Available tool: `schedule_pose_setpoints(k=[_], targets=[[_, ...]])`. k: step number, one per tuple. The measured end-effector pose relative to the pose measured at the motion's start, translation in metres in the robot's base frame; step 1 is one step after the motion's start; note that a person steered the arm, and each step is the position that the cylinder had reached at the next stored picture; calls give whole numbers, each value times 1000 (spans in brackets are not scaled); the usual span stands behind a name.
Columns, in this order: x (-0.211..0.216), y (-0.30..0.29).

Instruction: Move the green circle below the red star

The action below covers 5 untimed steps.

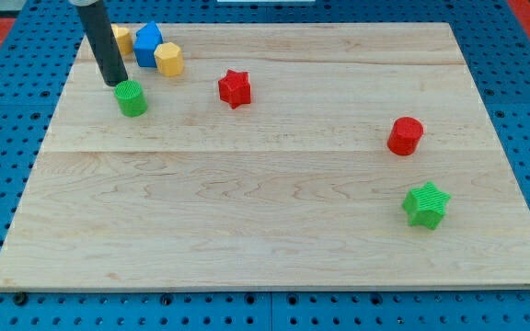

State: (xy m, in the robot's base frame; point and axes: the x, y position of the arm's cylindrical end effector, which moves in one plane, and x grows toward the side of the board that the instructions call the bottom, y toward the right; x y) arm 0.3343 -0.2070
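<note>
The green circle (132, 97) sits near the view's upper left on the wooden board (274, 230). The red star (235, 88) lies to its right, at about the same height in the view. My tip (114, 83) is just above and left of the green circle, touching or nearly touching its upper left edge. The dark rod rises from there toward the view's top.
A yellow block (120, 38), a blue block (148, 44) and a yellow hexagon (168, 59) cluster at the view's top left, right of the rod. A red cylinder (405, 136) and a green star (427, 204) lie at the view's right.
</note>
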Motion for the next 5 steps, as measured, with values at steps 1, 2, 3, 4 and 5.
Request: schedule_pose_setpoints(k=[1,2,3,4,5], targets=[[68,75],[91,103],[130,73],[161,110],[130,132]])
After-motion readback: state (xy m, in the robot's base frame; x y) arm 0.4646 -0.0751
